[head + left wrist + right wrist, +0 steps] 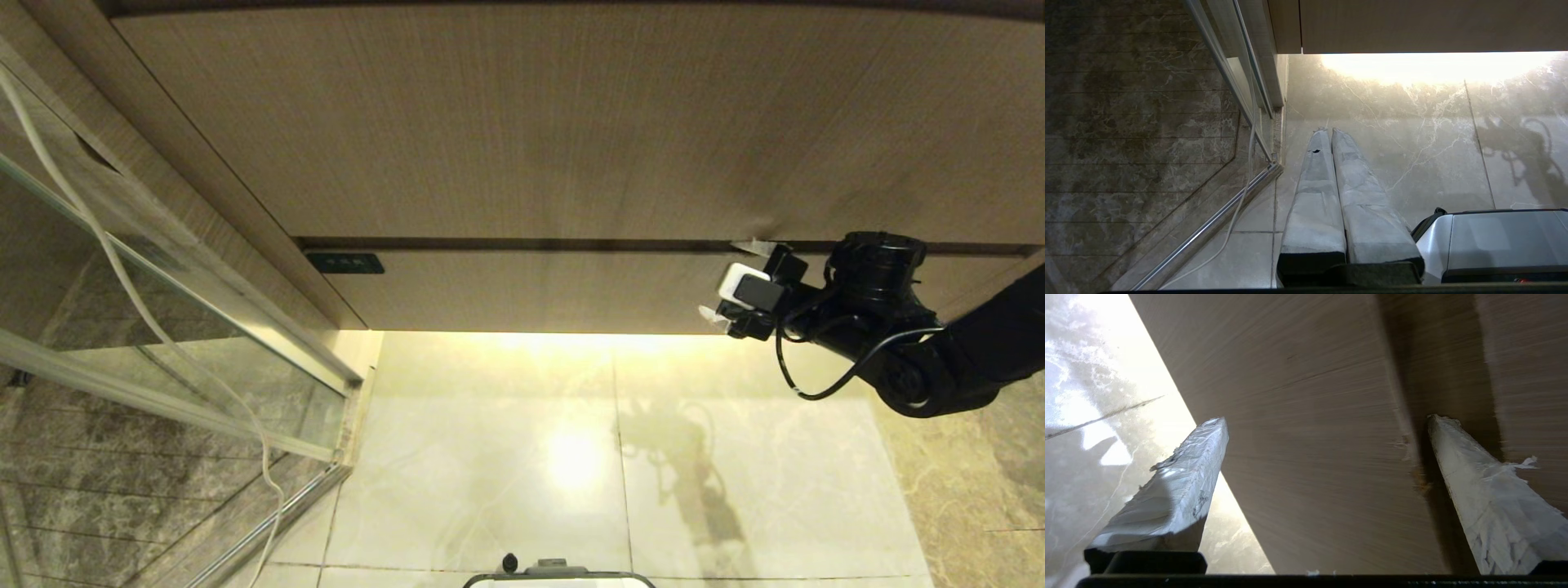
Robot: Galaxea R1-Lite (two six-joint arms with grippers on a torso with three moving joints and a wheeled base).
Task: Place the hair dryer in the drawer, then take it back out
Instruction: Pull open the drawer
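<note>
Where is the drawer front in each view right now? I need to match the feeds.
Head view: the drawer is the lower shut wood band, right gripper at its right end.
Left wrist view: its lower edge runs along the top.
Right wrist view: its front sits between open fingers.
Shared landmark: glowing floor strip underneath.

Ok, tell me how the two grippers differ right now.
The right gripper is open, its fingers spread across the drawer front, one at the upper seam, one by the lower edge; the left gripper is shut, fingers pressed together. The right one is raised at the cabinet; the left one hangs over the floor tiles, touching nothing. Both have pale, wrapped fingers.
</note>
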